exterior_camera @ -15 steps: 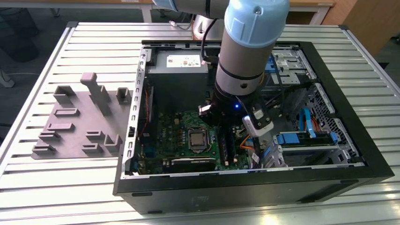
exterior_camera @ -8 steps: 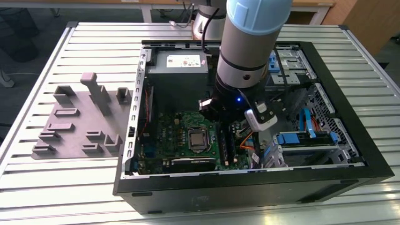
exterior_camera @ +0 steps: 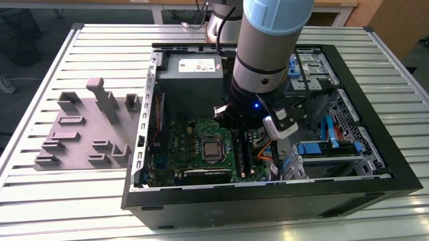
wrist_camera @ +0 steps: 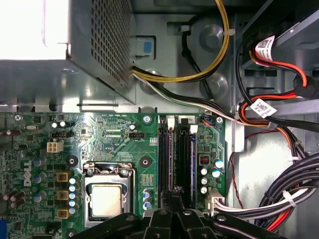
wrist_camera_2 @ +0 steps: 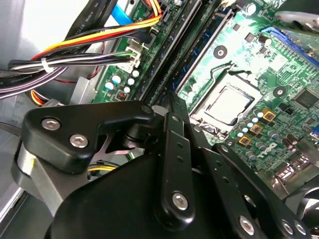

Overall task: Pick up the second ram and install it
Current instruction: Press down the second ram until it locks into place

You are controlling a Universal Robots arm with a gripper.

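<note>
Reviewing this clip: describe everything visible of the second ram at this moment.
The second ram is a long, thin, dark-blue stick standing on edge in a memory slot of the green motherboard, parallel to a neighbouring stick, with white latches at the slot ends. In the first wrist view the black pincer sits directly over the sticks' near end; actual contact is hidden. In the exterior view the slots lie just below the arm's wrist.

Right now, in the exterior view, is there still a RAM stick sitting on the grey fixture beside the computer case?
No. The grey fixture shows bare slots and posts, with no RAM stick on it.
</note>
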